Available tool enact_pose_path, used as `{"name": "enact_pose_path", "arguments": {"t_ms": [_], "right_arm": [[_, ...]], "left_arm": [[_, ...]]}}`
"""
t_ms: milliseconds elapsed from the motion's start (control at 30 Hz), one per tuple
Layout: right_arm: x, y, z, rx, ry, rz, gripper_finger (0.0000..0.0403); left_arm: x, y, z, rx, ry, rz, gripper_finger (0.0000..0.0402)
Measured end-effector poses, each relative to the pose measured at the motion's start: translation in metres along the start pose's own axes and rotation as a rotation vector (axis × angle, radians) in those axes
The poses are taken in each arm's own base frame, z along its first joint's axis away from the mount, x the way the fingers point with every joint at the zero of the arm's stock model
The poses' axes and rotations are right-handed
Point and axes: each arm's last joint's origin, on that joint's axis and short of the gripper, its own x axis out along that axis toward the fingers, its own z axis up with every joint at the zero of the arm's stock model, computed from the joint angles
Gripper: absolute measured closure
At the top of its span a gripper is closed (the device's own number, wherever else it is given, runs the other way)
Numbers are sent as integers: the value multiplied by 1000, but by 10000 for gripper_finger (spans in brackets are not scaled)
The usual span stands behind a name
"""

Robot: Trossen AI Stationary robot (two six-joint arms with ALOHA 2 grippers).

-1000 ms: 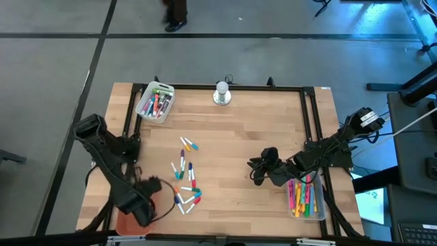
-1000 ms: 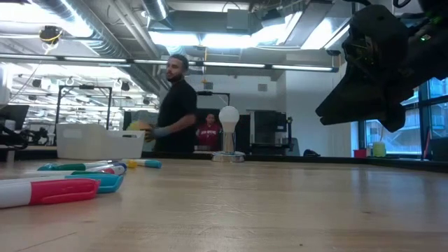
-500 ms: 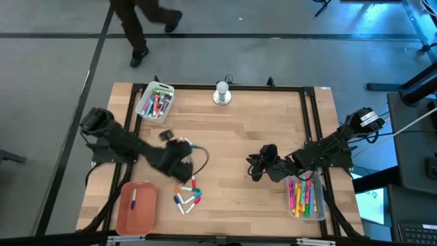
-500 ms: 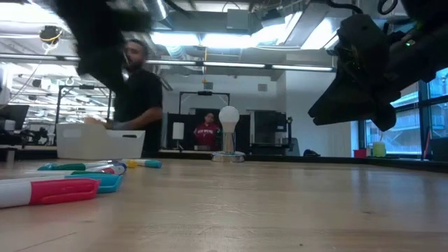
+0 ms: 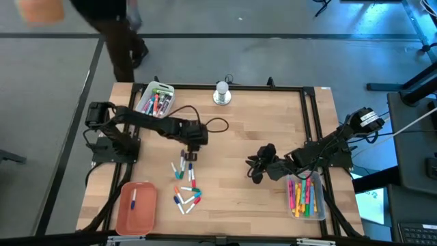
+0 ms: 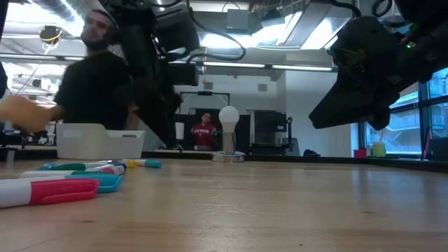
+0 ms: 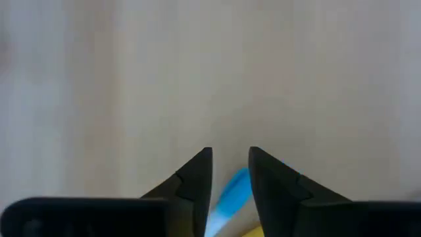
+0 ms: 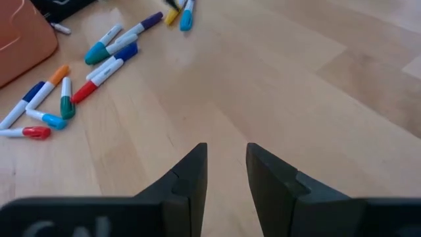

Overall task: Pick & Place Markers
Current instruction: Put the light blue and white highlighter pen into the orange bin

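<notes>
Overhead: my left gripper (image 5: 187,158) hangs over the loose markers (image 5: 186,183) near the table (image 5: 239,205) centre, jaws slightly parted with a blue-capped marker (image 7: 229,197) showing between the tips, nothing gripped. My right gripper (image 5: 252,169) waits beside the clear tray (image 5: 321,205), jaws parted, empty.

An orange tray (image 5: 135,207) sat at the table's (image 5: 239,137) near corner. A person (image 6: 87,91) walked by behind it.

Left arm stretched over the table's middle, left gripper (image 5: 189,154) pointing down, fingers (image 7: 196,172) parted, right arm low at right, right gripper (image 5: 254,168) fingers slightly apart, empty
</notes>
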Motion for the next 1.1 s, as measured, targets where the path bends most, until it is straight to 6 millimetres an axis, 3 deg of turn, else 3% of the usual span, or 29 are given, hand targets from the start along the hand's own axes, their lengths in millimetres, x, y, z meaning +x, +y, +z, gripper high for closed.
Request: {"name": "enact_pose_path", "arguments": {"t_ms": [100, 300, 433, 600, 800, 933, 1100], "right_arm": [[0, 0, 0, -1, 1, 0, 296], [0, 0, 0, -1, 0, 1, 296], [0, 0, 0, 1, 0, 0, 296], [2, -2, 2, 7, -18, -22, 296], [4, -4, 4, 38, -23, -31, 296], [4, -4, 4, 38, -24, -32, 296], [4, -4, 4, 37, -23, -32, 296]], "left_arm": [[3, 2, -1, 12, -42, -96, 282], [8, 6, -16, 38, 53, -29, 237], [14, 3, -28, 59, 92, -58, 231], [21, 2, -39, 45, 101, -20, 258], [24, 3, -43, 32, 82, -39, 324], [23, 3, -40, 20, 68, -13, 365], [16, 3, -27, -34, 45, 144, 370]]}}
